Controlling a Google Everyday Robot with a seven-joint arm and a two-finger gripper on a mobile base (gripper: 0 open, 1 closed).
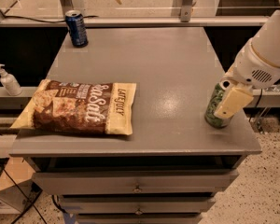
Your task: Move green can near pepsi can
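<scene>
Two cans are standing on the grey surface (154, 64). The green can (213, 101) is sitting upright at the right edge of the frame, near the front corner. The pepsi can (76, 28) is standing upright at the upper left, well apart from it. One chip bag (79, 106) is lying flat at the left front. One end effector (231, 101) is reaching in from the right, overlapping the green can; whether it is gripping the can is impossible to tell. One soap bottle (8, 80) is standing off the surface, far left.
</scene>
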